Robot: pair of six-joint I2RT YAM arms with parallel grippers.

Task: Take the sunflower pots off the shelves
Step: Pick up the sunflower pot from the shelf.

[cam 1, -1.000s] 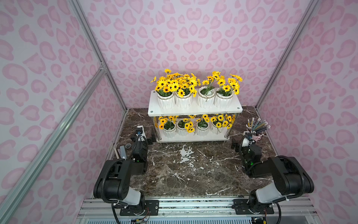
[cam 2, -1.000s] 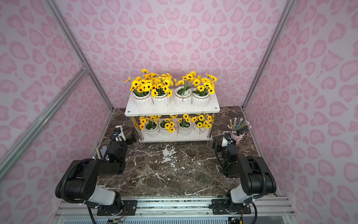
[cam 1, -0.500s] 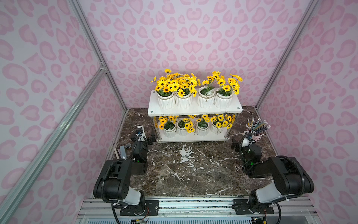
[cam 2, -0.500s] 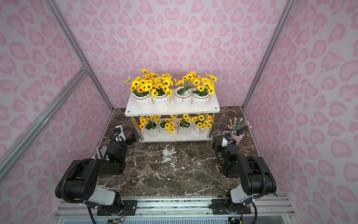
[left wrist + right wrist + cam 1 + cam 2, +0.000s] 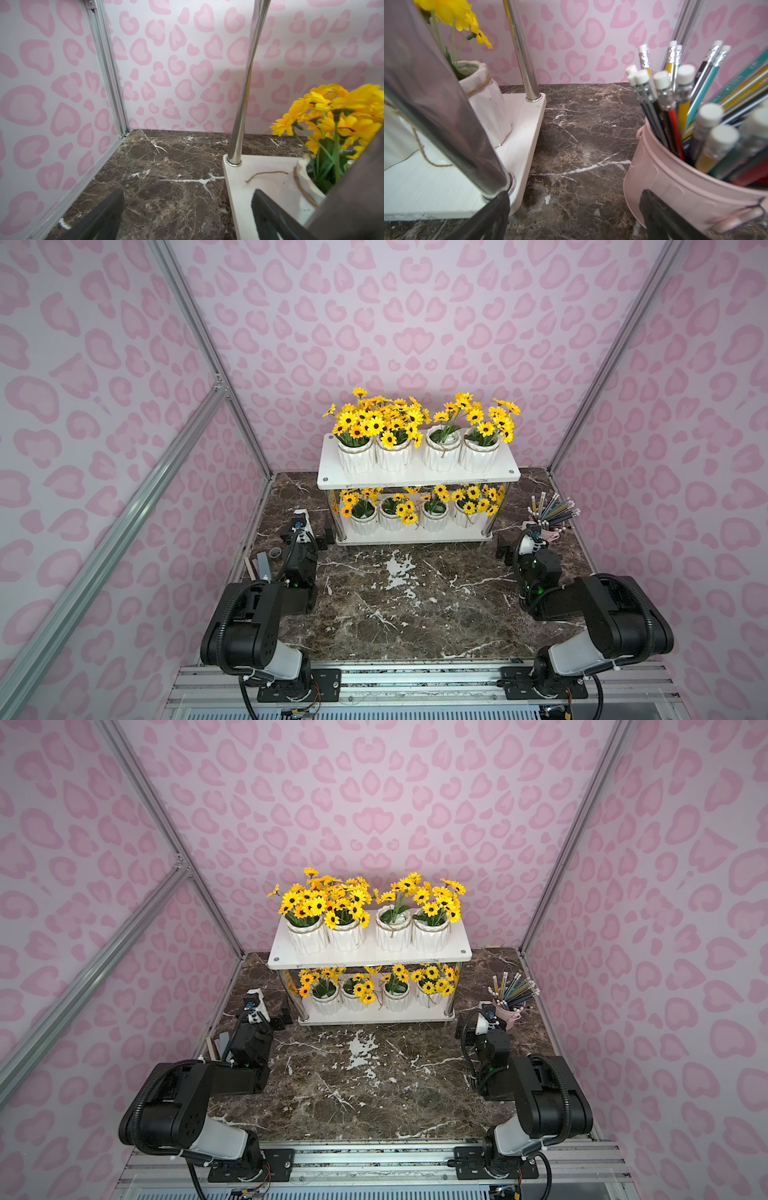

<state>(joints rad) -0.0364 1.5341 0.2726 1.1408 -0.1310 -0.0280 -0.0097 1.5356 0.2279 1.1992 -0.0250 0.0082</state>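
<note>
The shelves (image 5: 415,481) stand at the back middle of the marble table, white boards on chrome legs. Several sunflower pots (image 5: 392,456) line the upper board and several more (image 5: 390,518) the lower one, in both top views. My left gripper (image 5: 307,536) lies low at the rack's left end, open and empty; in the left wrist view its gap (image 5: 187,199) spans the lower board's corner (image 5: 249,187), with a pot (image 5: 305,182) just beyond. My right gripper (image 5: 524,545) lies low at the right end, open and empty (image 5: 574,199), between the rack's corner (image 5: 446,187) and the bucket.
A pink bucket of pencils (image 5: 548,526) stands right of the rack, close to one right fingertip (image 5: 654,207). Small grey items (image 5: 266,560) lie by the left wall. Pink patterned walls with aluminium posts enclose the table on three sides. A chrome leg (image 5: 243,104) rises beside the left gripper.
</note>
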